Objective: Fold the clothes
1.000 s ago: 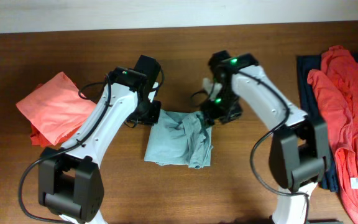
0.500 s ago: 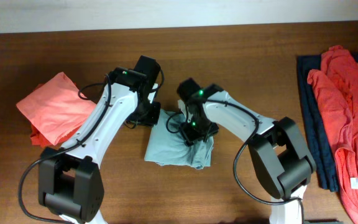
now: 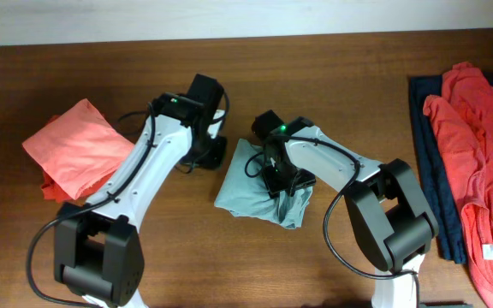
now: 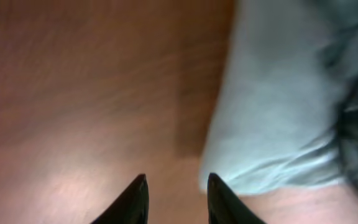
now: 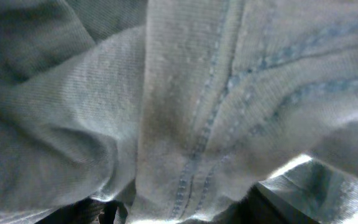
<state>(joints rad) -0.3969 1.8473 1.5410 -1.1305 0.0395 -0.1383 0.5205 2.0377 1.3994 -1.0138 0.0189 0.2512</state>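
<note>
Maybe a third of the way through, going by the piles. Two reddish garments sit folded at the left of the table. The coral-red ones and the navy one lie loose on the right. The grey-blue shirt is in the middle, bunched into a lumpy packet, not tidy yet. The left gripper hangs just beside its edge, fingers apart, nothing between them. The right gripper is down on the shirt, but can't tell if it's pinching cloth.
</note>
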